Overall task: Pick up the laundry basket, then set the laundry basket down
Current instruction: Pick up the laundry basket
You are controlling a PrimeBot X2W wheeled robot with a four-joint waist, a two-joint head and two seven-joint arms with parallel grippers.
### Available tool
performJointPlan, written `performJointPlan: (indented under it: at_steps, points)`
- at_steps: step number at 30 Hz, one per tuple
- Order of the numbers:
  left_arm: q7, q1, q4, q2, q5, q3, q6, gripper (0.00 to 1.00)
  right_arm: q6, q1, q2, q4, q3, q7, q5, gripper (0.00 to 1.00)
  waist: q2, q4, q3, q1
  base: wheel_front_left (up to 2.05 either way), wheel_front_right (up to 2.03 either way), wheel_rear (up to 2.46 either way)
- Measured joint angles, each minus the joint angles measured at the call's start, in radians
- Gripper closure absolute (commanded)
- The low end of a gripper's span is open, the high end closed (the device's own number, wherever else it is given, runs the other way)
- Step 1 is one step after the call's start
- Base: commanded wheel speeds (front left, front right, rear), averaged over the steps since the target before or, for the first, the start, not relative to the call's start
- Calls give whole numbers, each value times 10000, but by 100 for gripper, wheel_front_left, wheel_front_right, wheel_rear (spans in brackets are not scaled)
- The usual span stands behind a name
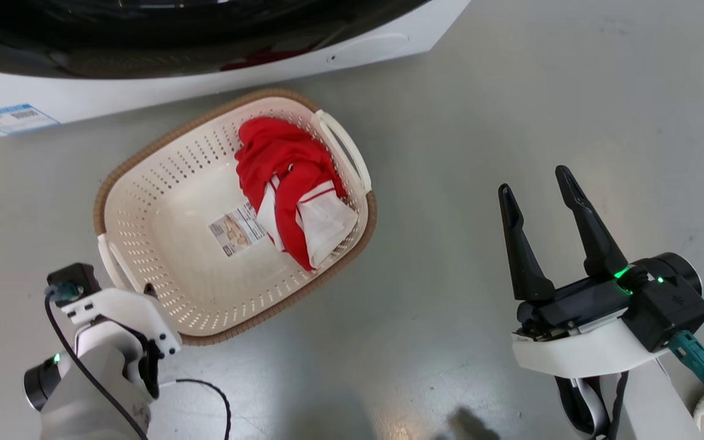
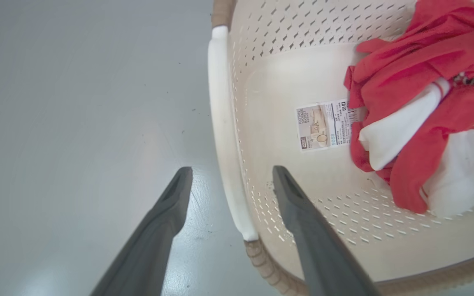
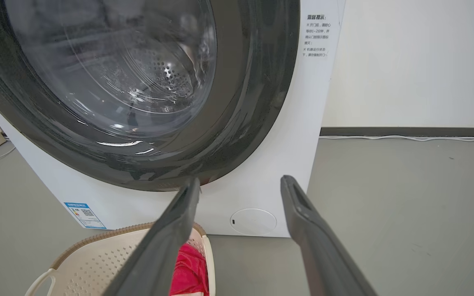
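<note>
Cream-white plastic laundry basket (image 1: 175, 201) sits flat on the grey floor (image 1: 511, 91), with the white washing machine (image 1: 376, 49) just behind it. Inside the basket, a red-and-white garment (image 1: 285, 177) is bunched toward the right end. A paper label (image 1: 237, 229) lies on the bottom beside it. Left gripper (image 2: 232, 168) is at the basket's left white handle (image 2: 220, 102), fingers spread, one outside the handle and one inside the wall, not clamped. Right gripper (image 1: 534, 178) is well to the basket's right, fingers apart, holding nothing.

Cream perforated laundry basket (image 1: 162, 201) with brown rim, red-and-white clothes (image 1: 291, 183), grey floor (image 1: 511, 91)
</note>
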Motion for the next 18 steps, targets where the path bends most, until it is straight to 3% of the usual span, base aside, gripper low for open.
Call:
performJointPlan:
  at_steps: [17,18]
  points:
    - [-92,-604,176,71,-27,-194,71,0,0,-298,0,-188,-42,0,4,0,0,51,794,0,0,0,0]
    - [-140,-655,174,69,-25,-228,69,10,0,-357,0,-190,-42,0,12,0,0,48,804,0,0,0,0]
